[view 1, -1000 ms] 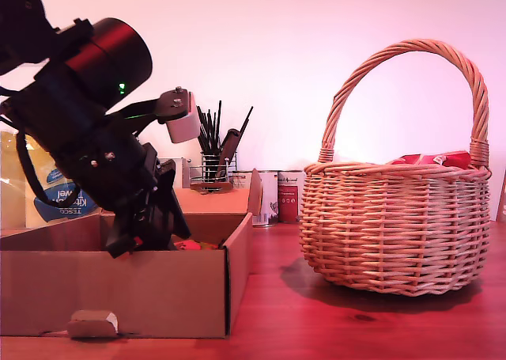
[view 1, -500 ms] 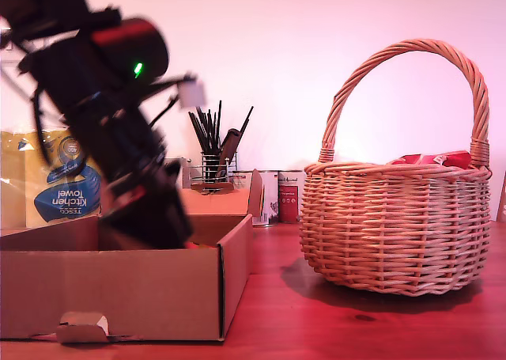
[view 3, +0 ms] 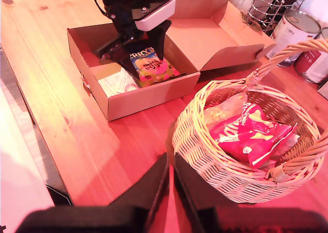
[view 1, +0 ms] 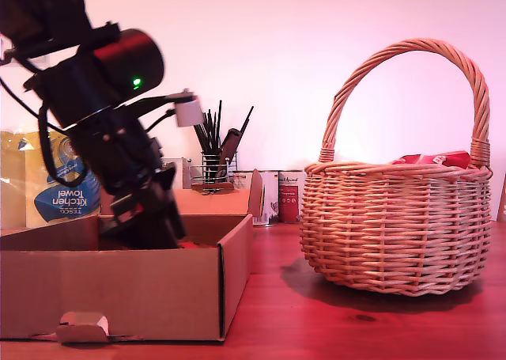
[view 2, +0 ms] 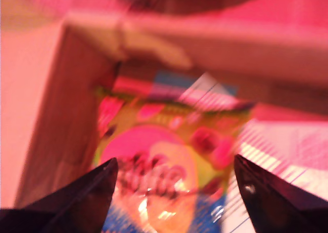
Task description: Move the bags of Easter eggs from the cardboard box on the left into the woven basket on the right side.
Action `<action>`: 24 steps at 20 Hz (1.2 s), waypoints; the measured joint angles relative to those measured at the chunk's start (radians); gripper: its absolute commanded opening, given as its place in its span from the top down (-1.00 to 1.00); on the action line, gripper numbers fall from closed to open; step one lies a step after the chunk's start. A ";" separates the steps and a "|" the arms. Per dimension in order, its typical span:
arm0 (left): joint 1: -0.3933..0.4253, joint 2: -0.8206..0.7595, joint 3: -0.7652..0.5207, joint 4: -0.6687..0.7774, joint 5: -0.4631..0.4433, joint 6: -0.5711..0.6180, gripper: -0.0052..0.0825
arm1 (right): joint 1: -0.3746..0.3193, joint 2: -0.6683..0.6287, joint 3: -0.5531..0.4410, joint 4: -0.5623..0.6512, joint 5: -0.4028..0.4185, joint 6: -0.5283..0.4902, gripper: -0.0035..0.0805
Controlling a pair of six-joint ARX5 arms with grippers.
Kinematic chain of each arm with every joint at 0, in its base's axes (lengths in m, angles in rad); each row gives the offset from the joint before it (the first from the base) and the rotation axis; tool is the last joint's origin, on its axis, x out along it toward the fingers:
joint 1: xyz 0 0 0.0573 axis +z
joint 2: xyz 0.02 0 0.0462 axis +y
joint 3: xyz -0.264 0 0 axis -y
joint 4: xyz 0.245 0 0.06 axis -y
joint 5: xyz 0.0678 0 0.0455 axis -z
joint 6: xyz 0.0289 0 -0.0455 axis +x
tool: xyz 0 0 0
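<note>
A yellow-green and blue bag of Easter eggs (view 2: pixel 169 161) lies in the cardboard box (view 1: pixel 118 289), blurred in the first wrist view. My first gripper (view 2: pixel 173 164) hangs open just above it, one finger to each side. In the exterior view that gripper (view 1: pixel 150 225) dips behind the box wall. From above, the same bag (view 3: pixel 152 66) lies beside a white bag (view 3: pixel 120 82) in the box (view 3: pixel 148 94). The woven basket (view 1: pixel 395 225) holds a red bag (view 1: pixel 435 159), seen also as red bag (view 3: pixel 251 133) beside a pale one (view 3: pixel 225 110). My second gripper (view 3: pixel 170 164) hovers shut over the basket's rim (view 3: pixel 200 156).
Behind the box stand a yellow-and-blue kitchen towel pack (view 1: pixel 67 190), a silver wire utensil holder (view 1: pixel 212 166) and tins (view 1: pixel 288 195). The box's open lid flap (view 3: pixel 205 36) lies towards the tins (view 3: pixel 294 28). Bare wooden table (view 1: pixel 316 320) lies between box and basket.
The first arm has swung towards the exterior view's left and stands steeper inside the box. The box front has slid slightly left. The basket has not moved.
</note>
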State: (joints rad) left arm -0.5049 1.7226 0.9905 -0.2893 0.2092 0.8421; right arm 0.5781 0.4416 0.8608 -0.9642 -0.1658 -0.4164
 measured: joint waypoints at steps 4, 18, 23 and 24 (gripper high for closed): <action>0.002 0.031 0.000 0.026 0.010 0.015 -0.62 | 0.000 0.000 0.000 0.005 0.000 0.000 0.95; 0.005 0.081 0.011 0.039 0.011 0.029 0.29 | 0.000 0.000 0.000 0.006 0.000 0.000 0.95; 0.006 0.081 0.016 0.035 0.010 0.029 0.56 | 0.000 0.000 0.000 0.006 0.000 0.000 0.95; 0.006 0.081 0.016 0.035 0.010 0.028 0.56 | 0.000 0.000 0.000 0.006 0.000 0.000 0.95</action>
State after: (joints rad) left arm -0.4992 1.8038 1.0061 -0.2543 0.2188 0.8703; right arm 0.5781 0.4416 0.8608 -0.9581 -0.1658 -0.4168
